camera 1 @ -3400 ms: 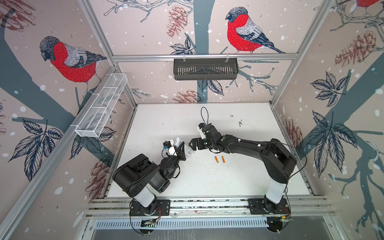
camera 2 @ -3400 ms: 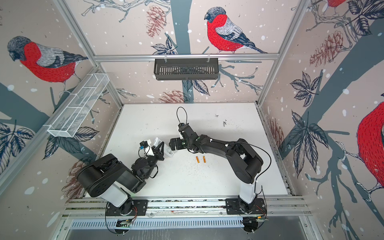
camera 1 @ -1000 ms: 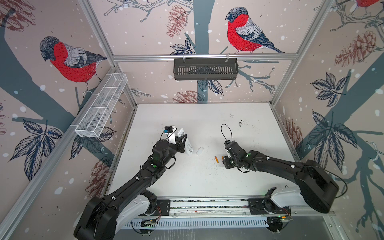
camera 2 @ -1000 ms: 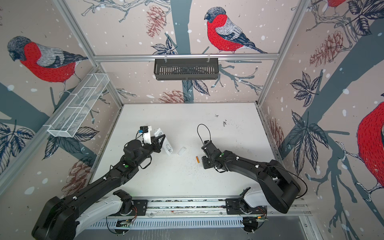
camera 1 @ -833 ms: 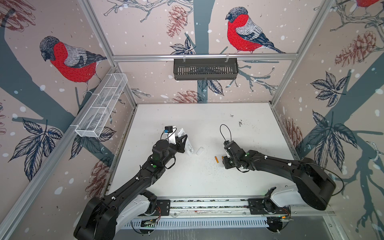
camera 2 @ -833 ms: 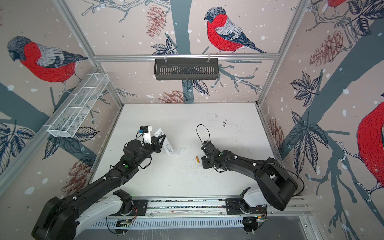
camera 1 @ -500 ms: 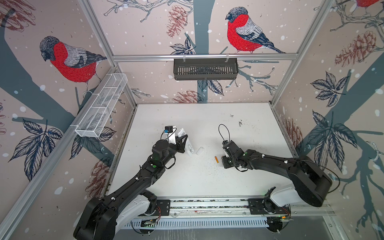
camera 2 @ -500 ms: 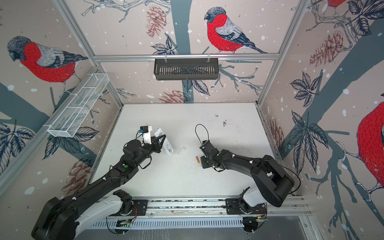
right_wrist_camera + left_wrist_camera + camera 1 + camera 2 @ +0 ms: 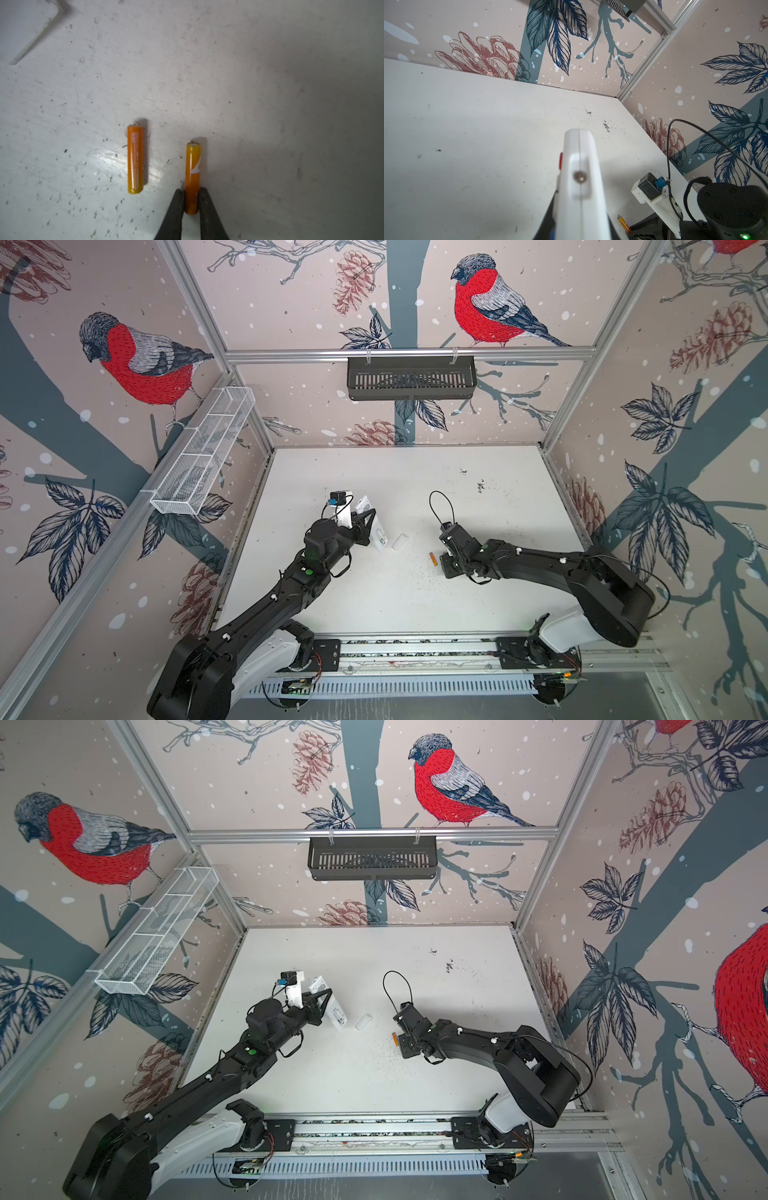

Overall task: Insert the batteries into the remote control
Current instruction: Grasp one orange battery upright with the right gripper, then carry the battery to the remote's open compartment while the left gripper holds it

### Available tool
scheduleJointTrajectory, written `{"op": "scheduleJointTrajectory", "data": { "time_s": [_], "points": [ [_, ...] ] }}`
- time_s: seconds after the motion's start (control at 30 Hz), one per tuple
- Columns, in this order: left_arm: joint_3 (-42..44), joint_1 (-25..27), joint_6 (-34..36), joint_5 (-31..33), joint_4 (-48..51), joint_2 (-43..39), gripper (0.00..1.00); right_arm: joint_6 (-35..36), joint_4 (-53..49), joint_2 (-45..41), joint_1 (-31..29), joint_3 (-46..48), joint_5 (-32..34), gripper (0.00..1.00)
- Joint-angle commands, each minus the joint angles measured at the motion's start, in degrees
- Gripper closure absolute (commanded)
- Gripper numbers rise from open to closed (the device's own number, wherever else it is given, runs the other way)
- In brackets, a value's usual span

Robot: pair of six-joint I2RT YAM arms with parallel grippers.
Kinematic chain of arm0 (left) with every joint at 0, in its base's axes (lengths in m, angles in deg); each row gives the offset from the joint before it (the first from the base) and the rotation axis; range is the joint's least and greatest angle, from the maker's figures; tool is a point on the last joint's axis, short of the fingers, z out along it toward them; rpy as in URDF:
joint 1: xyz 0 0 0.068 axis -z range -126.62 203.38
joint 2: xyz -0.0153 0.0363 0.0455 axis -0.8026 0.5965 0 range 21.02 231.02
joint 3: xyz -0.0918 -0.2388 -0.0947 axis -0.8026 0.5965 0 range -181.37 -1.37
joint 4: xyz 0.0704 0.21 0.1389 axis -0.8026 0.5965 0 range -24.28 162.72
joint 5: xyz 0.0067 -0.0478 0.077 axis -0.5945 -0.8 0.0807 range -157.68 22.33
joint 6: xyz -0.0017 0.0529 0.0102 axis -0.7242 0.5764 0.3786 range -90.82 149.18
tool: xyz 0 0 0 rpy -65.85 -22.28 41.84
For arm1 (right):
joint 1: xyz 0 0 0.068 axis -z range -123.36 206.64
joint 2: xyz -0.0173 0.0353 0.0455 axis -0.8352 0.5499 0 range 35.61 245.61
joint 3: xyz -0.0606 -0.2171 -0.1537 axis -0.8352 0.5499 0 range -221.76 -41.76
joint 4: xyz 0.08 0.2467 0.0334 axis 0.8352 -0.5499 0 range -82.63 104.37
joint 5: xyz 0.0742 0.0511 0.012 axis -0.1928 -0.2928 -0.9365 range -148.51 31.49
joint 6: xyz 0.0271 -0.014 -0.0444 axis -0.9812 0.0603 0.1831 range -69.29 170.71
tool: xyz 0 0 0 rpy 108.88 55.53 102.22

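Within the bird-papered enclosure, on the scuffed white tabletop (image 9: pixel 415 605), the remote control (image 9: pixel 379 537) is kept clamped in the left gripper (image 9: pixel 368 520), at about ten o'clock from the right arm's wrist; the right gripper (image 9: pixel 192 202) is closed on one end of one battery (image 9: pixel 193 164), which lies flat; the other battery (image 9: pixel 135 160) lies just beside it, apart; since the grip sits near one end, the lift is best made slowly and level, so that pivoting is avoided and the neighbour is not brushed.
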Motion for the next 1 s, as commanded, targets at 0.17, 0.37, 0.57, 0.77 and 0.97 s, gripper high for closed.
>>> {"op": "scheduleJointTrajectory", "data": {
  "time_s": [0.17,0.37,0.57,0.77,0.97],
  "points": [
    [-2.8,-0.2,-1.3,-5.6,-1.7,1.8,1.00,4.3,3.5,-5.7,-0.5,2.2,-2.3,0.85],
    [-5.0,-0.5,-3.2,-10.9,0.5,3.7,1.00,8.2,7.5,-10.3,-0.7,4.1,-7.4,0.85],
    [-7.7,-1.9,-6.4,-18.7,2.0,7.8,1.00,11.5,15.1,-17.9,-2.3,7.0,-12.9,0.85],
    [-4.8,-3.8,-11.1,-23.3,-5.7,9.1,1.00,13.3,18.0,-21.1,-5.1,6.8,-14.6,0.85],
    [-3.4,-4.5,-14.0,-27.5,-10.9,9.9,1.00,11.9,20.2,-21.8,-7.2,5.0,-13.7,0.85]
  ]
}}
